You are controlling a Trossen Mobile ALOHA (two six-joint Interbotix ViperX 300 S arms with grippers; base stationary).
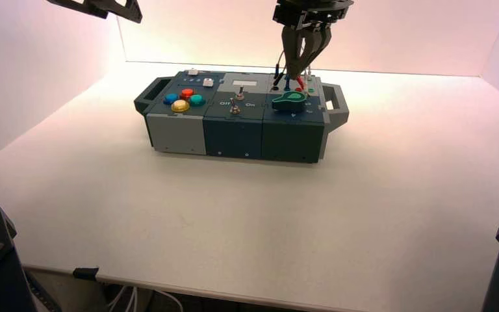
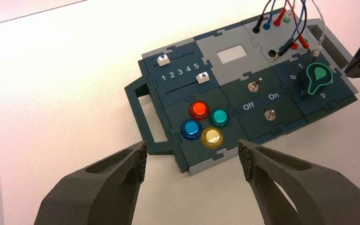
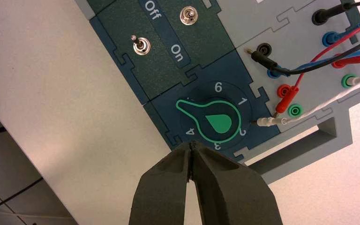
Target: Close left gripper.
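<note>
The left gripper (image 2: pixel 192 161) hangs high above the table (image 1: pixel 364 214), off the left end of the box (image 1: pixel 237 133), and its two grey fingers (image 2: pixel 117 173) stand wide apart with nothing between them; the closing asked for is, by my reading, not yet begun. Through the gap its wrist view shows the four round buttons (image 2: pixel 202 123) (red, teal, blue and yellow), the two sliders (image 2: pixel 183 70) above them and the box's left handle (image 2: pixel 143 117), all well below and untouched; so the fingers would shut on air alone. What is left is the whole of the task: bringing the two pads together until they meet.

The right gripper (image 3: pixel 191 152) waits over the box's right end, just beside the green knob (image 3: pixel 213 123) and near the plugged wires (image 3: pixel 318 56); its fingers are pressed together at the tips and hold nothing.
</note>
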